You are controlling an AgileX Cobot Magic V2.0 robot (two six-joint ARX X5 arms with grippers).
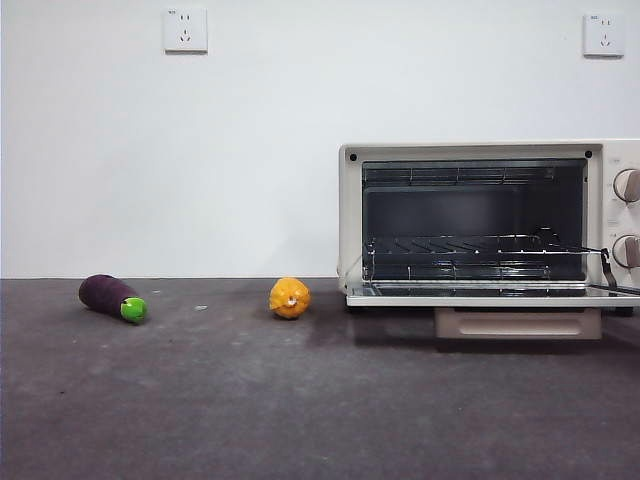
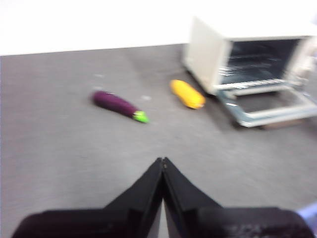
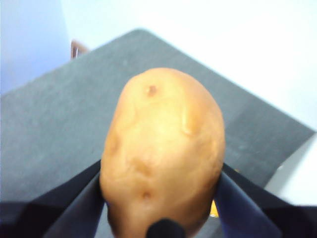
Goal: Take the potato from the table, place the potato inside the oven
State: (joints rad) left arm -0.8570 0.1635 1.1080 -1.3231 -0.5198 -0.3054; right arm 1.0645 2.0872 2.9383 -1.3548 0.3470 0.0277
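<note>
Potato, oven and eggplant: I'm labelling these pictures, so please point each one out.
potato point(image 3: 163, 148), right wrist view, middle of its skin, between the right gripper's jaws.
oven point(image 1: 350, 220), front view, cream left wall.
eggplant point(image 1: 108, 294), front view, purple body.

My right gripper point(image 3: 161, 198) is clamped on the potato point(image 3: 163, 153) — one black jaw pressed to each flank, lifted above the table. My left gripper point(image 2: 163, 161) hangs idle — jaws pinched together, tips touching.
</note>
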